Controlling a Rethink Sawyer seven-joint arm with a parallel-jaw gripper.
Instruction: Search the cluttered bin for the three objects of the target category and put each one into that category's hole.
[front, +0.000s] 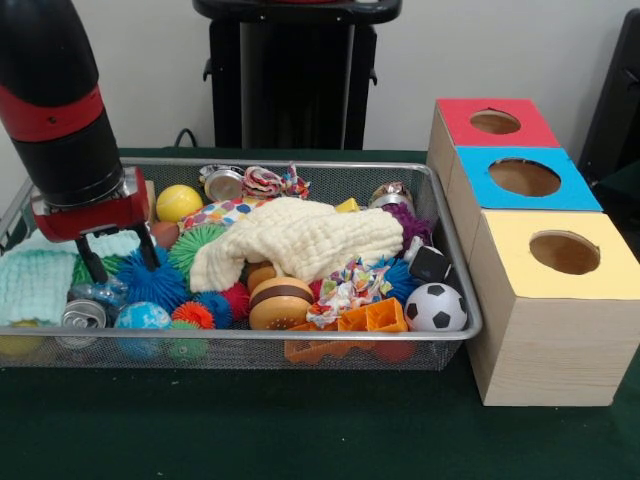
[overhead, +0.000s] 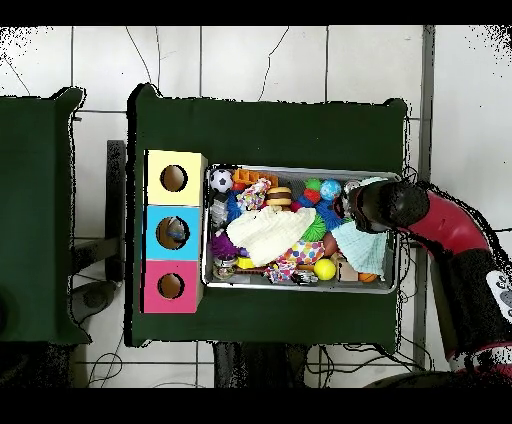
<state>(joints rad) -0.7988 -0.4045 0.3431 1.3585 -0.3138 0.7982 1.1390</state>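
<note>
The silver wire mesh bin (front: 300, 334) is full of toys; it also shows in the overhead view (overhead: 300, 291). My gripper (front: 122, 262) is open at the bin's left end. Its two black fingers (front: 95, 265) hang low, just over a blue spiky ball (front: 155, 283) and beside a mint knitted cloth (front: 35, 285). Nothing is between the fingers. Three wooden boxes stand right of the bin, with a red top (front: 520, 135), a blue top (front: 480, 190) and a yellow top (front: 510, 235), each with a round hole. In the overhead view the arm (overhead: 440, 225) hides the gripper.
A cream cloth (front: 300, 240) covers the bin's middle. Around it lie a soccer ball (front: 436, 308), a toy burger (front: 280, 303), a yellow ball (front: 178, 203), a green spiky ball (front: 195, 245), a can (front: 82, 315), orange pieces (front: 370, 320) and a black die (front: 430, 265).
</note>
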